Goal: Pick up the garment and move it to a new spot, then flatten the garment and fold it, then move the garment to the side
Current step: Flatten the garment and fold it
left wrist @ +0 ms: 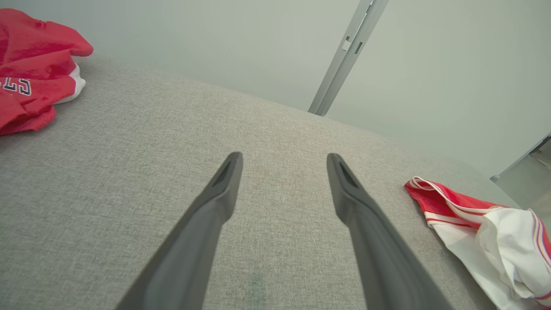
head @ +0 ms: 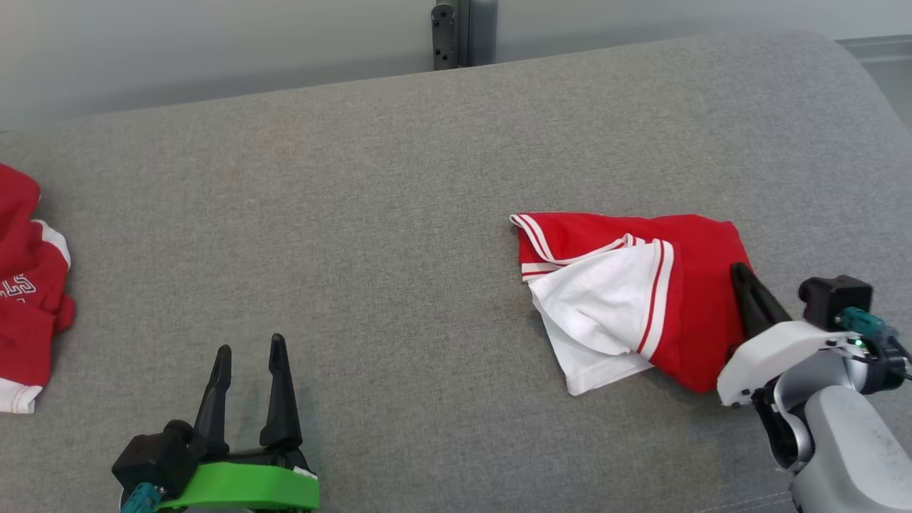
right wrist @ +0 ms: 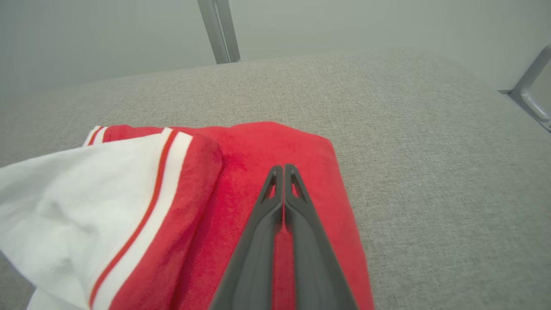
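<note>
The garment (head: 641, 299) is a red and white piece with striped trim, lying loosely folded on the grey cushioned surface (head: 392, 214) at the right. It also shows at the right edge of the left wrist view (left wrist: 473, 215). My right gripper (head: 741, 271) is at the garment's right edge. In the right wrist view its fingers (right wrist: 283, 167) are shut tip to tip over the flat red cloth (right wrist: 258, 146), and I see no fold caught between them. Far from the garment, at the lower left, my left gripper (head: 249, 345) stands open over bare fabric (left wrist: 284, 159).
A second red garment with white trim and lettering (head: 25, 285) lies bunched at the left edge (left wrist: 34, 64). A metal post (head: 456, 32) rises behind the surface's far edge. The surface's edge curves down at the far right.
</note>
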You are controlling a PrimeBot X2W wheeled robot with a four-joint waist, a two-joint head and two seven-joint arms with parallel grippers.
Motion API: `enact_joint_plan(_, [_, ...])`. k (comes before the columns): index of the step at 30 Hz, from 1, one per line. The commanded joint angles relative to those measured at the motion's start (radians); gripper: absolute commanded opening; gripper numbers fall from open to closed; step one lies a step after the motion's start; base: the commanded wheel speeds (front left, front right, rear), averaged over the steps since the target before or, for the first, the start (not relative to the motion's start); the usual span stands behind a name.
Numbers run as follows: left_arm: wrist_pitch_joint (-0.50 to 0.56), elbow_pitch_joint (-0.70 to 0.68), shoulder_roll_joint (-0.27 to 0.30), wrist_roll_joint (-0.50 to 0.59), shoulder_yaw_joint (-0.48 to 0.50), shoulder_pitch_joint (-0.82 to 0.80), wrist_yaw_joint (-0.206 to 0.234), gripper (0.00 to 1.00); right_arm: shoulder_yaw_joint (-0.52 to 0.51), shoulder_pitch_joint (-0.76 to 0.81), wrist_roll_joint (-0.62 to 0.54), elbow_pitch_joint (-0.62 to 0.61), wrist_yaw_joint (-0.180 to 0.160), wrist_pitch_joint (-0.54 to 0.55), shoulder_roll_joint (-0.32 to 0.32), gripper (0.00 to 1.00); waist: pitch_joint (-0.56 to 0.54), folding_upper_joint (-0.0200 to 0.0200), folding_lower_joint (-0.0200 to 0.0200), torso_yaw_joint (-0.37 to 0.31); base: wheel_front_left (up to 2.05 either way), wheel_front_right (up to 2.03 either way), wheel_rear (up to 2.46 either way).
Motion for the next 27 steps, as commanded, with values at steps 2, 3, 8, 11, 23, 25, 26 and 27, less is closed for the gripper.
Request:
enact_joint_plan(2, [-0.003,0.002,0.003,0.008,0.003,-0.020,-0.002,1.00,0.033,-0.039,-0.010,0.064,0.000,-0.014,-0.002,0.00,0.025,0.0000,0.0000,0.022,0.00,0.00,0.00])
enact_joint_plan(3, [-0.003,0.003,0.003,0.011,0.004,-0.022,-0.003,1.00,0.044,-0.052,-0.009,0.090,0.000,-0.021,-0.003,0.00,0.028,0.0000,0.0000,0.026,0.00,0.00,0.00])
enact_joint_plan(8, [-0.003,0.000,0.003,0.015,0.012,-0.036,-0.005,1.00,0.081,-0.107,0.015,0.188,0.000,-0.066,-0.008,0.00,0.050,0.0000,0.0000,0.038,0.00,0.00,0.00])
enact_joint_plan(11, [-0.003,0.000,0.003,0.014,0.013,-0.039,-0.003,1.00,0.135,-0.130,0.047,0.214,0.000,-0.096,-0.010,0.00,0.055,0.0000,0.0000,0.041,0.00,0.00,0.00])
enact_joint_plan(23, [-0.003,0.005,0.003,0.001,0.003,-0.041,0.007,1.00,0.406,-0.124,0.240,0.135,0.000,-0.157,-0.096,0.00,0.034,0.0000,0.0000,0.041,0.00,0.00,0.00])
enact_joint_plan(25, [-0.003,0.005,0.003,-0.006,0.000,-0.037,0.008,1.00,0.464,-0.110,0.280,0.096,0.000,-0.164,-0.120,0.00,0.021,0.0000,0.0000,0.044,0.00,0.00,0.00])
enact_joint_plan(26, [-0.003,0.006,0.003,-0.008,-0.001,-0.035,0.009,1.00,0.491,-0.104,0.299,0.078,0.000,-0.164,-0.132,0.00,0.015,0.0000,0.0000,0.046,0.00,0.00,0.00])
enact_joint_plan(27, [-0.003,0.004,0.003,-0.011,-0.003,-0.032,0.012,1.00,0.525,-0.096,0.317,0.056,0.000,-0.166,-0.149,0.00,0.010,0.0000,0.0000,0.048,0.00,0.00,0.00])
